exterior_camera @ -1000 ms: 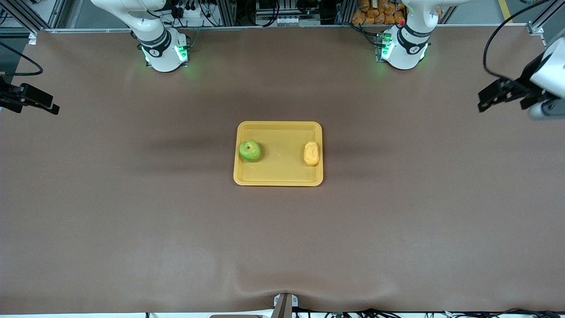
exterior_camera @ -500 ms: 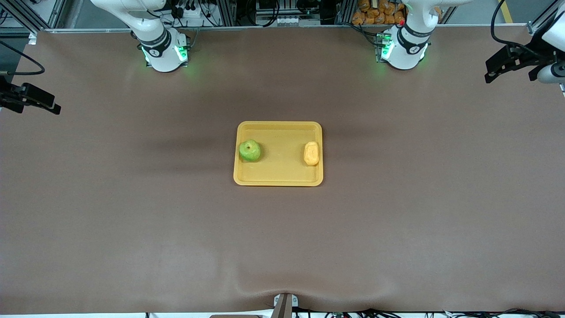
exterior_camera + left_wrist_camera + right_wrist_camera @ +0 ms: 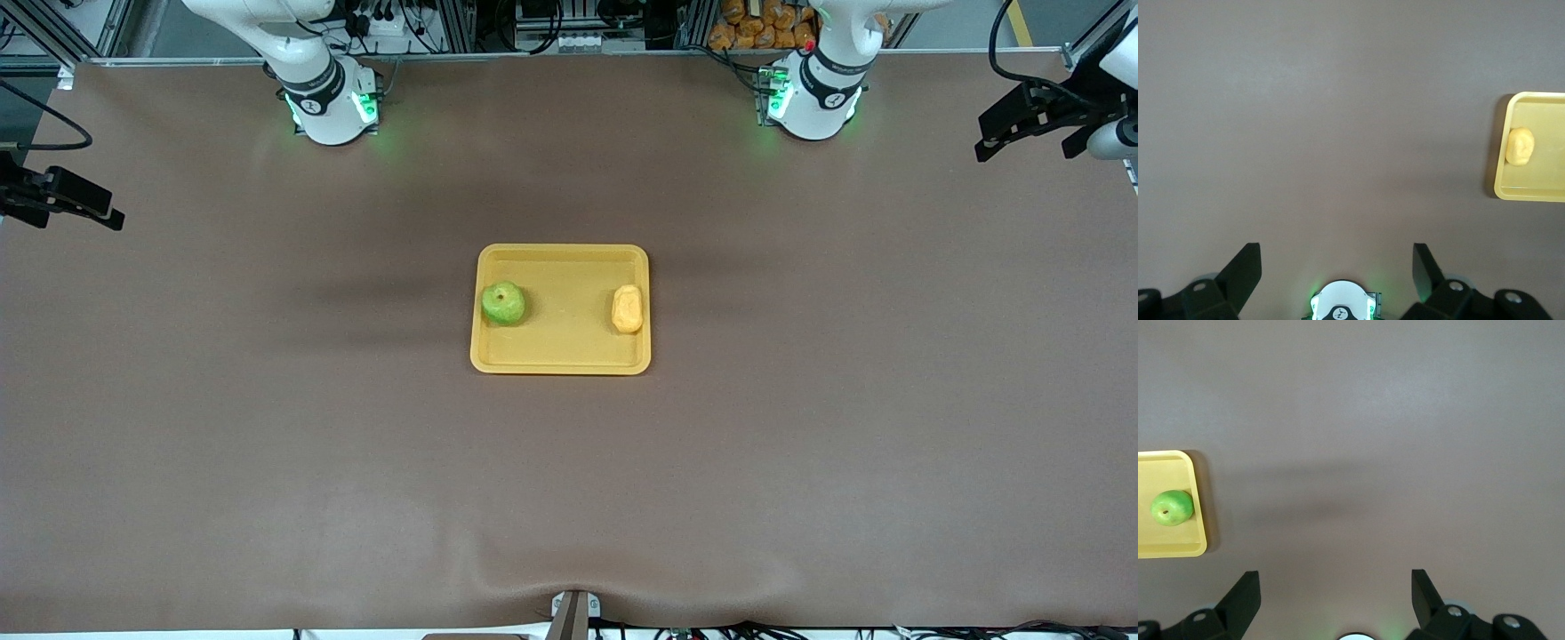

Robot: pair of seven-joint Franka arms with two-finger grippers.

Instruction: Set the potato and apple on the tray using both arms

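The yellow-orange tray [image 3: 560, 354] lies in the middle of the table. The green apple [image 3: 503, 304] sits in it at the end toward the right arm. The yellow potato [image 3: 627, 308] lies in it at the end toward the left arm. My left gripper [image 3: 991, 132] is open and empty, high over the table's edge at the left arm's end. My right gripper [image 3: 107, 216] is open and empty over the table's edge at the right arm's end. The left wrist view shows the tray [image 3: 1531, 190] and potato [image 3: 1520, 146]. The right wrist view shows the tray [image 3: 1171, 547] and apple [image 3: 1171, 507].
The brown table mat [image 3: 569, 489] is bare around the tray. The two arm bases [image 3: 333, 107] [image 3: 813, 102] stand at the table's edge farthest from the front camera. Cables and racks lie past that edge.
My left gripper has risen and drawn back toward the table's corner at its own end. My right gripper has barely shifted. The tray, apple and potato have not moved.
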